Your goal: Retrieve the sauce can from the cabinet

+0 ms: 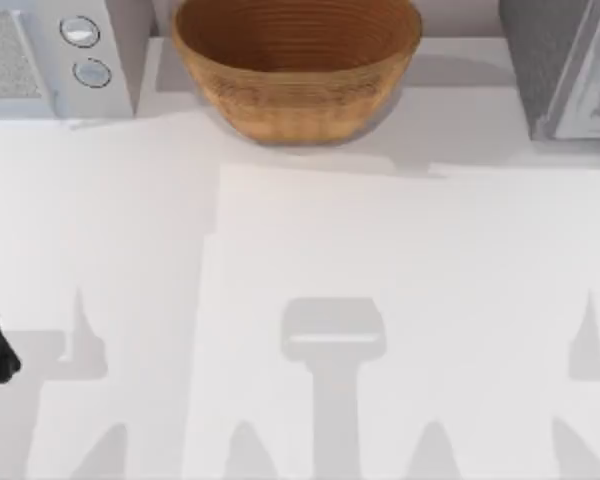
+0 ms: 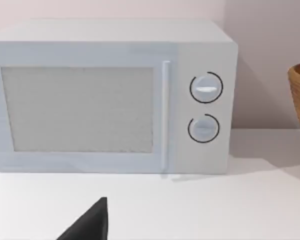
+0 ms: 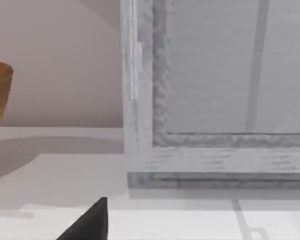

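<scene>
The left claw was seen low over the white surface before a microwave, the right claw before the grey cabinet. A woven basket was set between them. Neither claw's state nor the sauce can's place could be told.

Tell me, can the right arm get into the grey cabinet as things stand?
Probably not yet. The cabinet faces the right gripper with its panelled front shut, so nothing inside is reachable until it is opened. The white table in front of it leaves the approach free.
</scene>
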`<control>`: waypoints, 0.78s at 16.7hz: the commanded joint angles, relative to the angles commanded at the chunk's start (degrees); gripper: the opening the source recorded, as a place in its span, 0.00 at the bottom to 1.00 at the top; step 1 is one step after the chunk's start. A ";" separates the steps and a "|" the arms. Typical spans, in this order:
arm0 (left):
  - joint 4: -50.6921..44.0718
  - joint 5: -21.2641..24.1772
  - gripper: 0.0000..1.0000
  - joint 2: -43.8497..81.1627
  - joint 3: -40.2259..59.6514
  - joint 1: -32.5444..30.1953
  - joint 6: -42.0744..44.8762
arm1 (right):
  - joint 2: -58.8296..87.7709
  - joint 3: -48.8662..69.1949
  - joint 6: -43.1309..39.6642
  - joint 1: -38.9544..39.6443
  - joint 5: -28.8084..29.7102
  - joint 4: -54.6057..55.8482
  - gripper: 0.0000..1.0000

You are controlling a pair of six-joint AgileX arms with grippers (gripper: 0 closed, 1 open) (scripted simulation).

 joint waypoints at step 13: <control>0.00 0.00 1.00 0.00 0.00 0.00 0.00 | 28.52 36.05 0.32 3.97 4.35 -8.66 1.00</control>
